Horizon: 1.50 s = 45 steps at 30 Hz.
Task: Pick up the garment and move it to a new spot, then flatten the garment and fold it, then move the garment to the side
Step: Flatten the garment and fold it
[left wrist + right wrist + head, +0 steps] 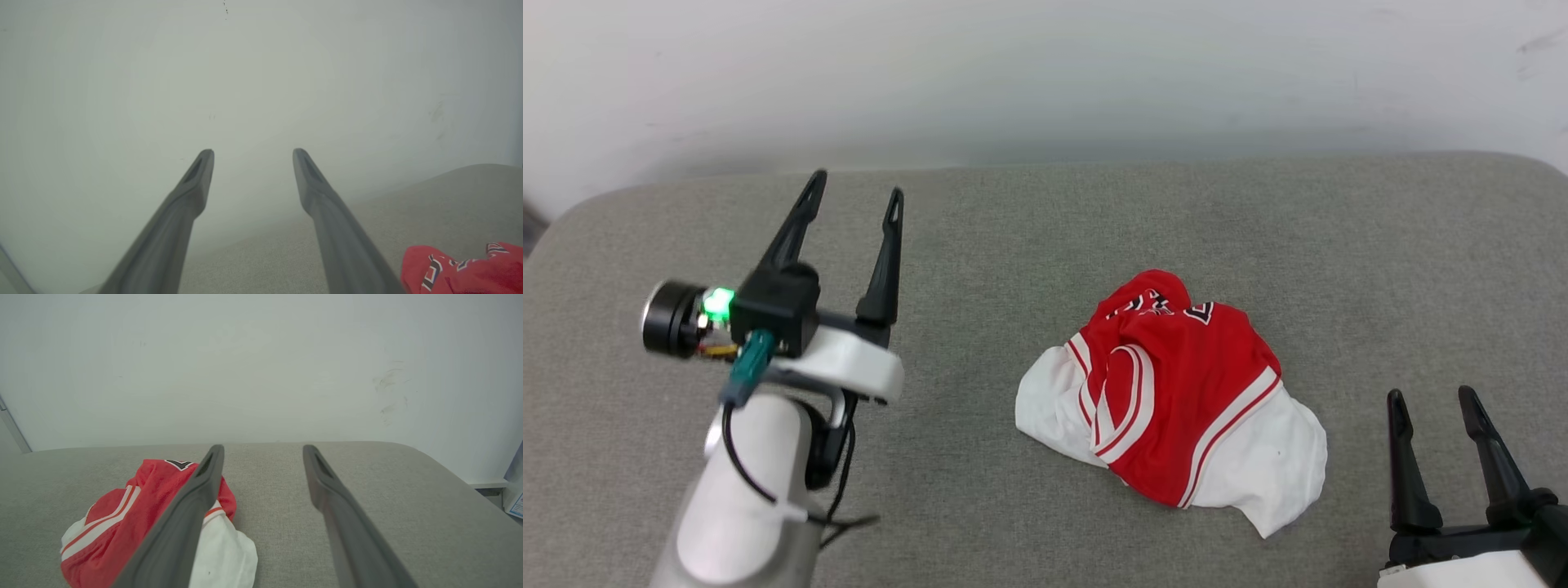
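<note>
Garment (pixel 1176 392): soft red-white cloth, matt, creased. Pad (pixel 1045 212) beneath: grey woven fabric, rough-grained. Left gripper (pixel 858 184), right gripper (pixel 1432 394): fingers dark, matt, smooth. Wall (pixel 1045 73): matt white, scuffed.

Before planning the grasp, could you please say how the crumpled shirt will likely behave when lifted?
The garment lies in soft crumpled folds, so it will probably droop and unfurl. It looks thin, likely light; pushed, it may bunch.
</note>
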### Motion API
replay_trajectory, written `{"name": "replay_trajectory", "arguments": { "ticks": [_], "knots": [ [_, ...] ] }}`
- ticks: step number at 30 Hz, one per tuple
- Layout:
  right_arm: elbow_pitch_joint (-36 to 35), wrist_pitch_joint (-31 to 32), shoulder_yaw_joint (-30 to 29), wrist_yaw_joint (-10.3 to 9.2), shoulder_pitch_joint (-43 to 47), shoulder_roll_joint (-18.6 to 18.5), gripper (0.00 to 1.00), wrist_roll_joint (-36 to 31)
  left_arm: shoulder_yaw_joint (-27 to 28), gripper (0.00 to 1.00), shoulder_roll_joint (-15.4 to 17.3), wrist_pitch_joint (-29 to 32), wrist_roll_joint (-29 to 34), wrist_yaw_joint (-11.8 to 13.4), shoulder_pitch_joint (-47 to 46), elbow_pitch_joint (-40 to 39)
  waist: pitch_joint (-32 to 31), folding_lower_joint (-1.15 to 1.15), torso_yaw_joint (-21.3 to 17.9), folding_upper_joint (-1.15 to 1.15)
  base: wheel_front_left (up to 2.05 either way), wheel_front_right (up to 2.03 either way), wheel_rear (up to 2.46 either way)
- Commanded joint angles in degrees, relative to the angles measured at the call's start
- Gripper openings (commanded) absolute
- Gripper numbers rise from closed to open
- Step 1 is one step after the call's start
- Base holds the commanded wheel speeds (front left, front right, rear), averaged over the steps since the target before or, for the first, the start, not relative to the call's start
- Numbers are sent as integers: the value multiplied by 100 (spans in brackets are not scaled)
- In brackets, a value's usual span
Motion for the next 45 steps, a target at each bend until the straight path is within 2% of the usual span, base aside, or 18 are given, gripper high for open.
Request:
{"name": "replay_trajectory", "arguments": {
  "ticks": [1,5,10,18,22,28,33,36,44,45],
  "knots": [
    [-19,-12,7,-2,-35,9,100,-52,-39,100,69,45,-12,-79,-210,137,40,0,-24,0,0,0,0],
    [-31,-12,9,-2,-68,9,100,-63,-287,100,220,580,-111,-375,-884,613,112,0,-61,0,0,0,0],
    [-37,-11,15,-2,-116,9,100,-68,-899,100,418,1512,-525,-537,-1581,920,198,0,-99,0,0,0,0],
    [-41,-11,74,-2,-234,8,100,-82,-3107,100,1158,3351,-2307,-538,-2431,754,366,0,-189,0,0,0,0],
    [-33,-11,102,-2,-294,8,100,-81,-3970,100,1511,4132,-3161,-539,-2744,596,467,0,-284,0,0,0,0],
    [-42,-11,123,-2,-408,9,100,-81,-5103,100,1899,4972,-4072,-540,-3037,395,680,0,-455,0,0,0,0],
    [-41,-11,150,-2,-533,9,100,-58,-5939,100,2076,5344,-4464,-540,-3223,361,891,0,-588,0,0,0,0],
    [-33,-11,190,-2,-596,8,100,-40,-6258,100,2106,5453,-4600,-540,-3255,443,1031,0,-680,0,0,0,0],
    [-3,-12,256,-2,-758,8,100,-13,-6497,100,2005,5920,-4423,-541,-2902,630,1311,0,-884,0,0,0,0],
    [0,-11,251,-2,-753,8,100,-5,-6519,91,1999,6010,-4395,-543,-2839,600,1319,0,-896,0,0,0,0]
  ]
}}
